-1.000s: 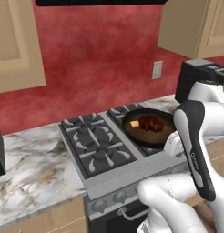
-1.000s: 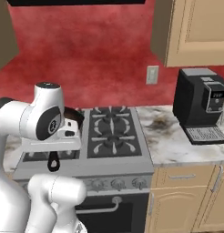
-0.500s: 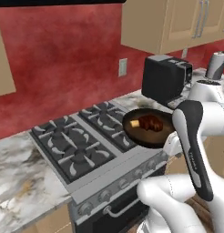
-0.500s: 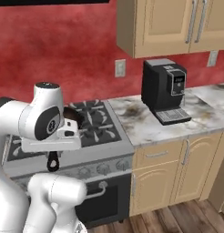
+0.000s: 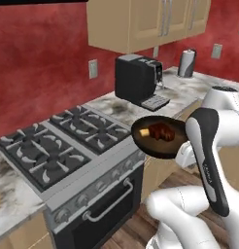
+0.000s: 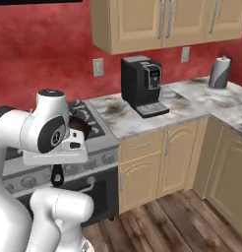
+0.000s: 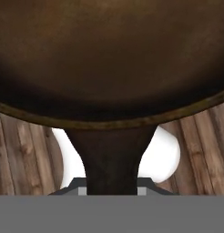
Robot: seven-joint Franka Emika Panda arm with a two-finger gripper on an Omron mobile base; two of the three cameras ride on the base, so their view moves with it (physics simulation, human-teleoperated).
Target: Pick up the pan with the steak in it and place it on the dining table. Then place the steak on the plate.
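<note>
While the pan (image 5: 158,138) is carried clear of the stove (image 5: 68,151), it is gripped by its handle (image 7: 113,159) in the clamped claw (image 7: 113,191) — steak (image 5: 161,131) just ahead, inside. Level carriage is advised — tilt risks spillage.

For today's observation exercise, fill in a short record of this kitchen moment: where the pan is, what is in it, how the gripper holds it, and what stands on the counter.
pan: held in the air, off the stove, past its front right corner
pan contents: steak with a small yellow chunk at its side
gripper: shut on the pan's handle
below pan: wooden floor
on the counter: black coffee machine
</note>
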